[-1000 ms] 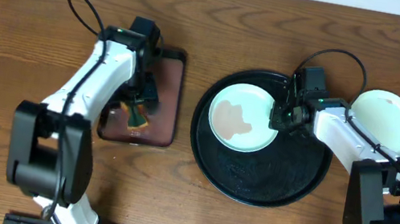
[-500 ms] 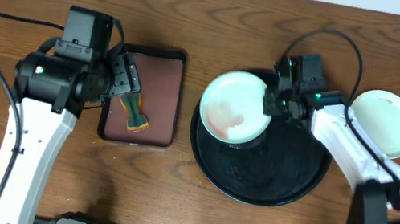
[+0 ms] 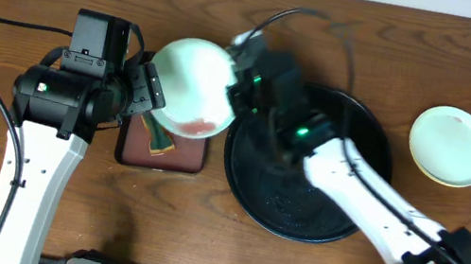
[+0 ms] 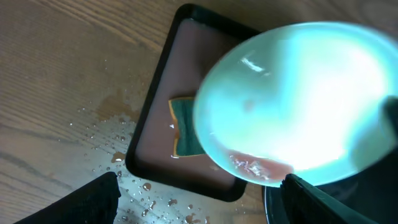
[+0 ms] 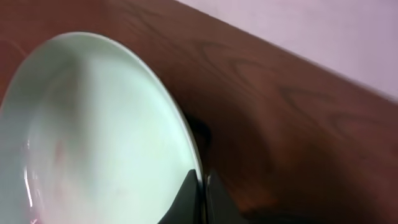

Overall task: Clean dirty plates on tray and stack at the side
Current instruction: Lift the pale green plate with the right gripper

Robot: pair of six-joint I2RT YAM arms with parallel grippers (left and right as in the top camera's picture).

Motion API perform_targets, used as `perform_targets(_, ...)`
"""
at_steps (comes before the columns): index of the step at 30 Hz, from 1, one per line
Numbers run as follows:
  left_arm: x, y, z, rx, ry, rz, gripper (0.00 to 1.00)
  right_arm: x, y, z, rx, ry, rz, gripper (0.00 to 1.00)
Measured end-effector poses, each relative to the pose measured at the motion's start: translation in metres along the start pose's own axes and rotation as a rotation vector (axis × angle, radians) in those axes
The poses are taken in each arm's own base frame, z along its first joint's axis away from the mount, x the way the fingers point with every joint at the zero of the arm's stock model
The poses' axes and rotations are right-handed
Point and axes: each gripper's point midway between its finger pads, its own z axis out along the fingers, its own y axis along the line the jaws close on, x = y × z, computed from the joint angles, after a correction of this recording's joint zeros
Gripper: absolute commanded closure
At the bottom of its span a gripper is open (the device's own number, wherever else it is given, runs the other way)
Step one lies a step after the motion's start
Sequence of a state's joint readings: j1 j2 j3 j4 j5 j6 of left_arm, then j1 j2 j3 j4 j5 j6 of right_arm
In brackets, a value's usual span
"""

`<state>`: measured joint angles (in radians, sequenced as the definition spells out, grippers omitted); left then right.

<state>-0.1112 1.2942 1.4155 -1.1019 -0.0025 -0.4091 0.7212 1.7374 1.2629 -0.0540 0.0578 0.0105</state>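
Observation:
My right gripper [image 3: 234, 93] is shut on the rim of a mint-green plate [image 3: 190, 86] with a reddish-brown smear. It holds the plate tilted in the air over the maroon tray [image 3: 188, 155]. The plate fills the left half of the right wrist view [image 5: 93, 130], its rim pinched between the fingers. In the left wrist view the plate [image 4: 298, 106] hangs above the tray and the sponge [image 4: 185, 127]. My left gripper [image 4: 199, 199] is open and empty, above the tray's left edge. The round black tray [image 3: 298, 215] is bare. A pale plate [image 3: 450, 145] lies on the table at the right.
The green and tan sponge [image 3: 160, 141] lies in the maroon tray, partly hidden by the plate. Water drops [image 4: 118, 155] spot the wood beside it. The left arm [image 3: 50, 120] rises over the table's left side.
My right gripper has lifted the smeared plate off the black tray and carried it left, over the maroon tray. The left arm has held its raised position over the last half second.

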Motion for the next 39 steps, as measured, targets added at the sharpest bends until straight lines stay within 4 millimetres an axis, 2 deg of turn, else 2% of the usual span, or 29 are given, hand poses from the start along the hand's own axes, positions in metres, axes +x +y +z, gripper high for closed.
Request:
perform_targets(4,0.000,0.000,0.000,0.000,0.000,0.000,0.16,0.001,0.014,0.010,0.098,-0.023,-0.179,0.99)
perform_targets(11,0.000,0.000,0.000,0.001,0.000,0.000,0.16,-0.038,0.015,-0.008,0.347,-0.141,-0.410,0.99)
perform_targets(17,0.000,0.000,0.000,0.001,0.000,0.000,0.16,-0.059,0.013,-0.025,0.498,-0.185,-0.510,0.99)
perform_targets(23,0.000,0.000,0.000,0.000,0.001,0.000,0.16,-0.072,0.008,-0.036,0.578,-0.220,-0.520,0.99)
perform_targets(36,0.000,0.000,0.000,0.000,0.000,0.000,0.16,-0.073,0.003,-0.039,0.615,-0.208,-0.540,0.99)
perform_targets(39,0.000,0.000,0.000,0.000,0.000,0.000,0.16,-0.063,0.003,-0.035,0.605,-0.167,-0.545,0.99)
